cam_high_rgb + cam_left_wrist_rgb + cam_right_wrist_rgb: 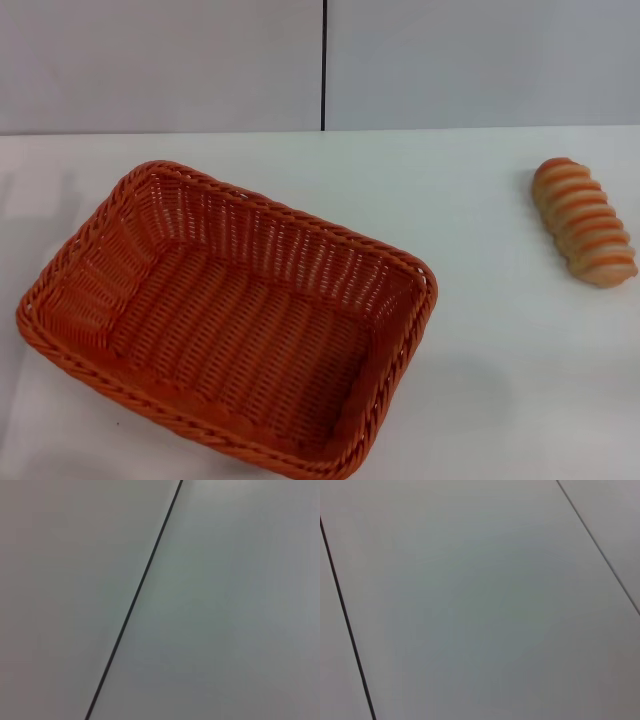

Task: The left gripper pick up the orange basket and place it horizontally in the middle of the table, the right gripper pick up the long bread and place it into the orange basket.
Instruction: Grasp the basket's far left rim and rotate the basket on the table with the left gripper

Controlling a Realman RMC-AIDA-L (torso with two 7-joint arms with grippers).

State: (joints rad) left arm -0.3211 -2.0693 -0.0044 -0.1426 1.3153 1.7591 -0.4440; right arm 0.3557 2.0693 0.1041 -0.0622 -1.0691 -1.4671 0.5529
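Here, an orange basket and a long bread sit on a white table, with no gripper in sight.

On the left half of the table (480, 400), the orange basket (228, 318) rests upright and skewed, its long sides running diagonally from the far left toward the near right, its inside holding nothing. Well apart from it, toward the right edge and farther back, the long bread (584, 222) lies flat on the bare tabletop, its striped length angled slightly, touching nothing else. Behind the table stands a pale grey wall (160, 65) split by a thin dark seam (324, 65). Both wrist views show only such grey panels and dark seams, so neither gripper appears, and how their jaws stand relative to the basket or bread cannot be told.
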